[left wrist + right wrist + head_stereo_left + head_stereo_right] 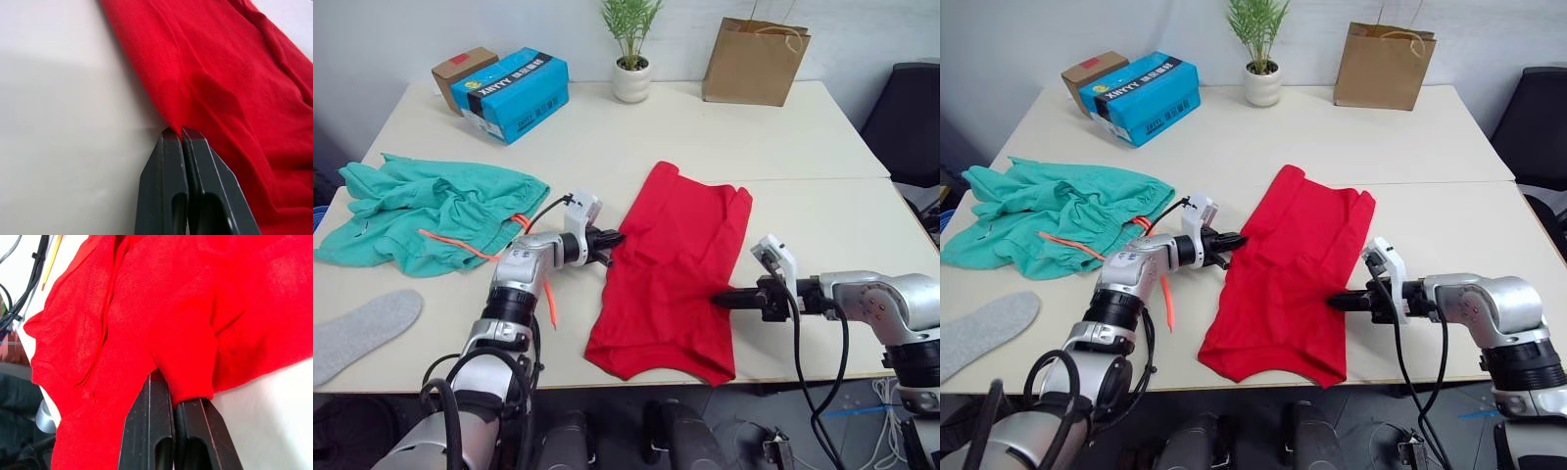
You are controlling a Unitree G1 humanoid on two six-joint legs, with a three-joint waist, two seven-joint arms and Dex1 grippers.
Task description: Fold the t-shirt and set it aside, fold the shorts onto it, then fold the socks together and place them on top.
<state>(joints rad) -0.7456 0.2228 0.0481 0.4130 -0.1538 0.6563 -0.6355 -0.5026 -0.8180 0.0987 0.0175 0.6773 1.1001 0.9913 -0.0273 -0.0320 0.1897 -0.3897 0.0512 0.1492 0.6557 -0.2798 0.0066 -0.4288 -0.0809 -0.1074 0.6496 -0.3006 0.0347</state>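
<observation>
Two tools pinch the red t-shirt (pixel 671 269): left tool (pixel 613 238) at 9 o'clock edge, right tool (pixel 717 297) at 4 o'clock; lift evenly, keep fabric taut on bench (pixel 822 211)

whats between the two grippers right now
The red t-shirt spans the whole stretch in the left eye view: the left gripper pinches one long edge, the right gripper pinches the opposite one.

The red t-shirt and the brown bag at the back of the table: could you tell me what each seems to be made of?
The t-shirt looks like soft, matte knit fabric, likely cotton: it creases loosely and bunches where each gripper pinches its edge. The bag looks like stiff brown kraft paper: it stands upright with flat sides, sharp folds and thin twisted handles.
</observation>
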